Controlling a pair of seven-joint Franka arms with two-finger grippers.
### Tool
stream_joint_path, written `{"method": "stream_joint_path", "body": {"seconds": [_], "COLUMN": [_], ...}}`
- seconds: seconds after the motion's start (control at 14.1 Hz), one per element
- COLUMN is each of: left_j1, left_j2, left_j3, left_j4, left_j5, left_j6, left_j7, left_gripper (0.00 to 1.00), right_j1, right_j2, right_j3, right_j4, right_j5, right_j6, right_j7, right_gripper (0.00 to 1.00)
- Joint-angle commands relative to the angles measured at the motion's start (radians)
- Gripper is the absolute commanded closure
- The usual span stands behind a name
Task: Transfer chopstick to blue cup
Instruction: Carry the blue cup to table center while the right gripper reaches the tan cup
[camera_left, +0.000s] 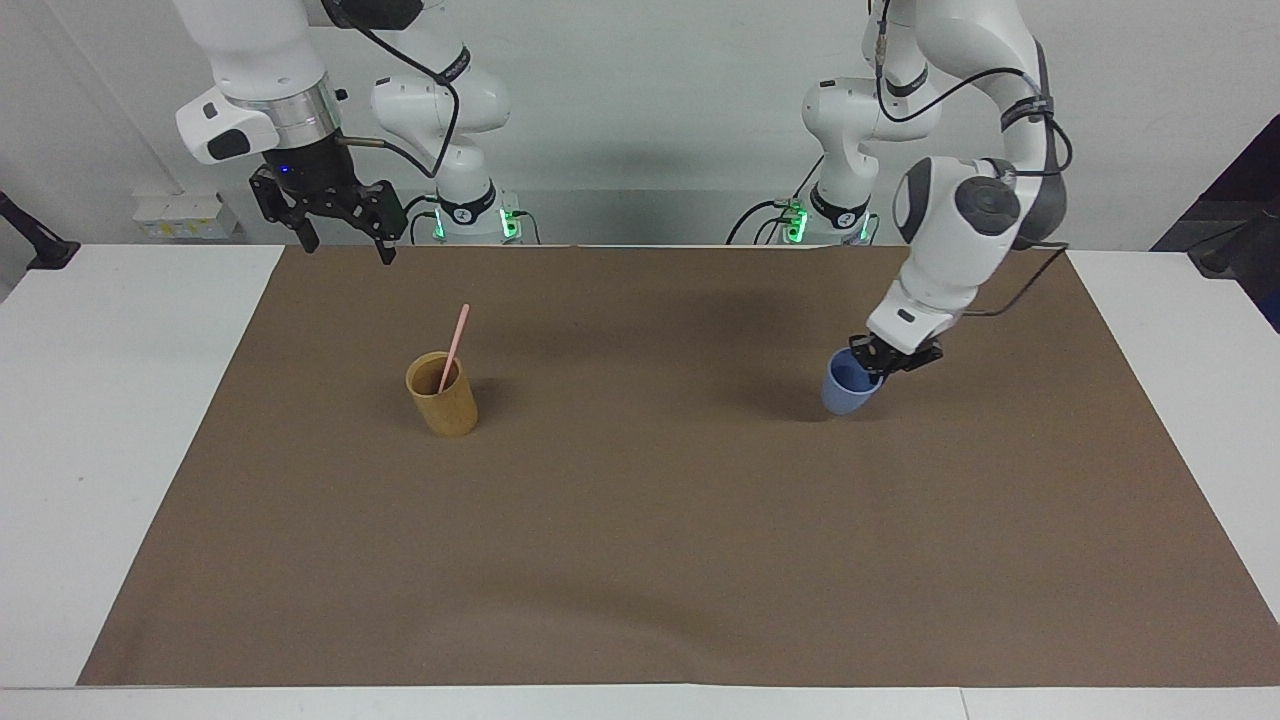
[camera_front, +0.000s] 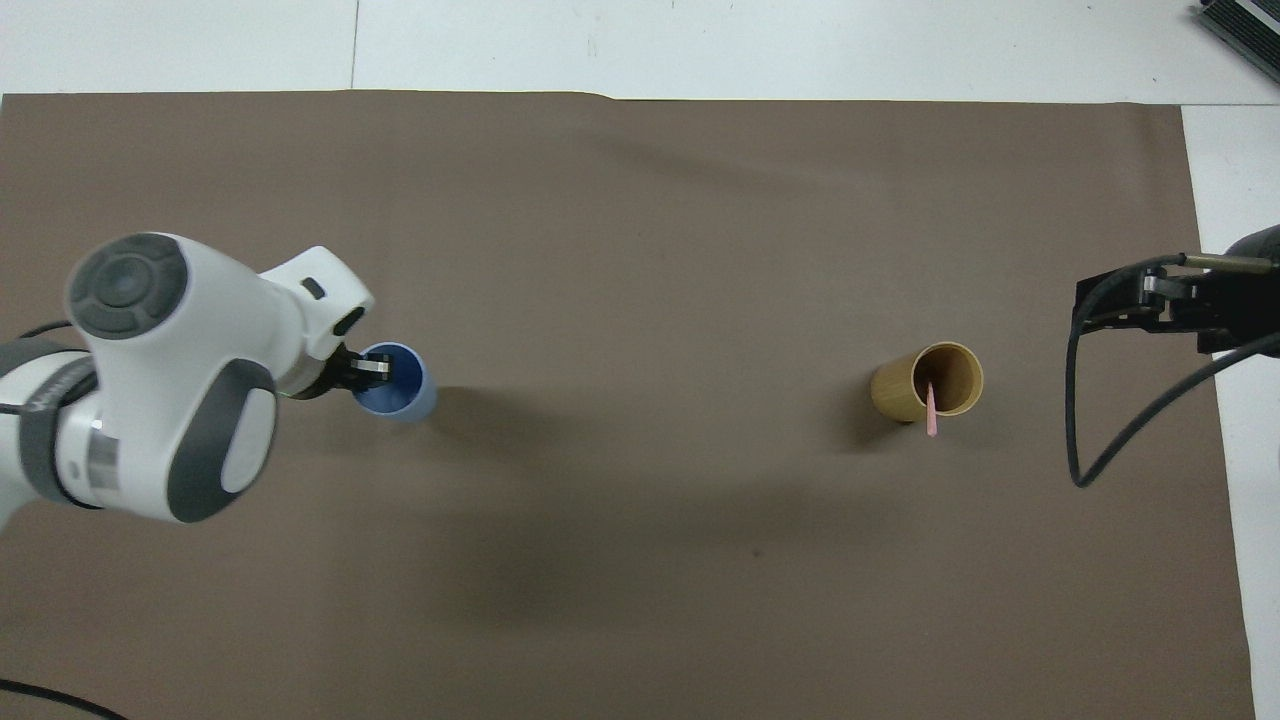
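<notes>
The pale-pink chopstick (camera_left: 453, 346) (camera_front: 930, 406) stands slanted in a tan-yellow cup (camera_left: 442, 394) (camera_front: 928, 382) toward the right arm's end of the table. My left gripper (camera_left: 874, 362) (camera_front: 372, 369) is shut on the rim of the blue cup (camera_left: 846, 386) (camera_front: 402, 386), which it holds tilted, low over the brown mat. The right gripper (camera_left: 342, 240) (camera_front: 1098, 310) hangs open, high above the right arm's end of the mat, with nothing between its fingers; that arm waits.
A brown mat (camera_left: 660, 520) (camera_front: 640, 560) covers most of the white table (camera_left: 110, 400). A black cable (camera_front: 1120, 420) hangs from the right arm. A dark object (camera_left: 30, 240) sits at the table's edge past the right arm.
</notes>
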Motion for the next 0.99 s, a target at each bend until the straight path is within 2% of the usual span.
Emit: {"method": "stream_joint_path", "body": {"seconds": [0.0, 0.21, 0.92], "left_j1": [-0.135, -0.207, -0.195], "left_j2": [-0.019, 0.0, 0.038], "left_j3": [0.02, 0.021, 0.024], "left_j4": [-0.004, -0.018, -0.072], "left_j5": [-0.055, -0.06, -0.06], "left_j6": [0.042, 0.134, 0.235], "left_j7": [-0.149, -0.246, -0.223], "left_gripper": [1.0, 1.0, 1.0], "right_j1": [-0.004, -0.006, 0.02], "right_j2": [-0.021, -0.031, -0.062], "right_j3": [0.0, 0.0, 0.022], "right_j4": [-0.033, -0.051, -0.159], "right_j5": [0.021, 0.019, 0.018], "right_j6": [0.027, 0.037, 0.11], "right_j7": [-0.023, -0.024, -0.009], "right_gripper": [0.0, 0.0, 0.0]}}
